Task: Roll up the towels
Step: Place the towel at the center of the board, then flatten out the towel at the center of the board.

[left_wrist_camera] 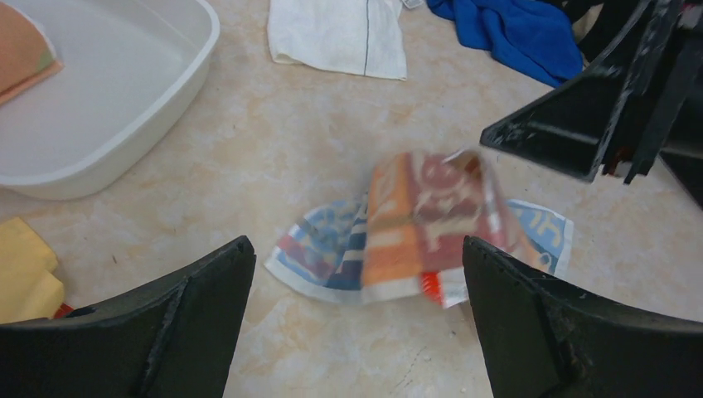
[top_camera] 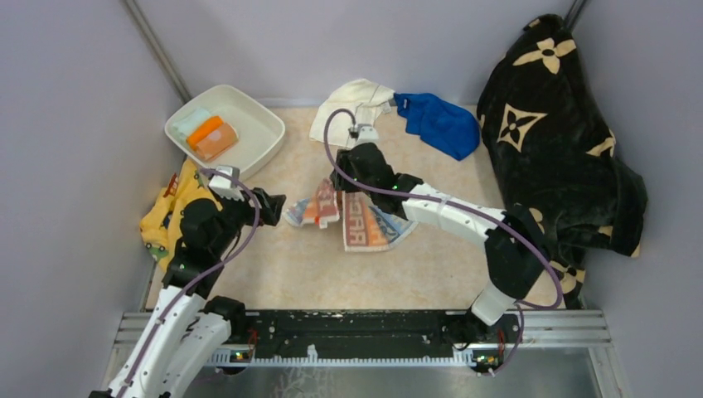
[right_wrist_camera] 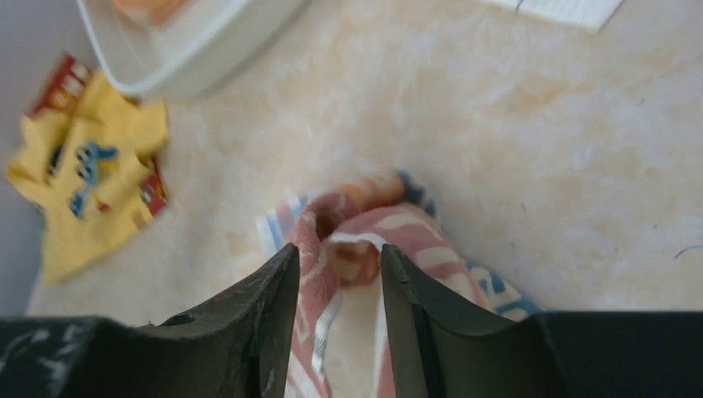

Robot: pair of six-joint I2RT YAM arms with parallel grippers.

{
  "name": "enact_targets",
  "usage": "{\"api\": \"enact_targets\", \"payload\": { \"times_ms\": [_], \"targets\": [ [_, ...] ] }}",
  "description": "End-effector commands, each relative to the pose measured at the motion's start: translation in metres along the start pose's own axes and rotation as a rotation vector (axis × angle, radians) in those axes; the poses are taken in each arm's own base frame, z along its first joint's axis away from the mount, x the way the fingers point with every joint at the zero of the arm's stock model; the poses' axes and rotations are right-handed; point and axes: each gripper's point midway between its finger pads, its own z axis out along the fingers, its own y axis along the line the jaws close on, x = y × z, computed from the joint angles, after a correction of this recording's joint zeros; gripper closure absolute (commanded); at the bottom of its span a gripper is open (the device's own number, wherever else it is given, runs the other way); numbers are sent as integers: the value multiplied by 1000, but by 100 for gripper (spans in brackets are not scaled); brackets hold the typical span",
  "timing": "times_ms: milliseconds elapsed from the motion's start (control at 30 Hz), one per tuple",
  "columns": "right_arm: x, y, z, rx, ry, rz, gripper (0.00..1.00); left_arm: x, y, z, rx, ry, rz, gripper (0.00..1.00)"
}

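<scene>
1. Judging by how things lay, the job had barely started: I saw no towel on the desk (top_camera: 332, 274) in a finished roll.
2. The printed towel (top_camera: 365, 224) lay rumpled directly under the right gripper (right_wrist_camera: 338, 253), with one fold raised towards it and the rest spread flat to either side.
3. The right gripper's jaws stood part-way apart with that raised fold between them. I could not tell whether they pinched the cloth or it sat loose in the gap.
4. The left gripper (left_wrist_camera: 356, 245) was spread fully wide and held nothing. It hovered well above the desk, just short of the printed towel, facing its near edge.
5. The cream-white towel (top_camera: 352, 104) and the royal blue towel (top_camera: 439, 124) lay beyond the right gripper, side by side in loose heaps, and neither gripper touched them.
6. By my reckoning, the printed towel needed flattening and rolling, then the other two needed the same.
7. From above, the right arm hid the middle of the printed towel. In the left wrist view the raised fold was blurred, so I could not read its lettering or its edges.
8. Beyond the left gripper a white tub (top_camera: 178, 128) held orange and pale green folded things. I could not make out what they were.
</scene>
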Motion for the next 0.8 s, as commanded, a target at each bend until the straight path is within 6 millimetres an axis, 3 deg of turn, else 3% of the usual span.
{"api": "enact_targets", "payload": {
  "times_ms": [0, 200, 367, 567, 767],
  "targets": [
    [9, 35, -7, -136, 111, -57, 54, 15, -7, 2, 8, 80, -115, 0],
    [44, 0, -39, -91, 222, -178, 46, 49, -4, 14, -28, 220, -212, 0],
    [100, -24, -59, -88, 379, -175, 50, 87, -16, 18, 3, 384, -322, 4],
    [160, -31, -78, -113, 512, -196, 54, 139, -37, 12, 16, 602, -379, 12],
    [183, -35, -72, -107, 543, -157, 56, 166, -66, 22, 43, 702, -319, 23]
  ]
}}
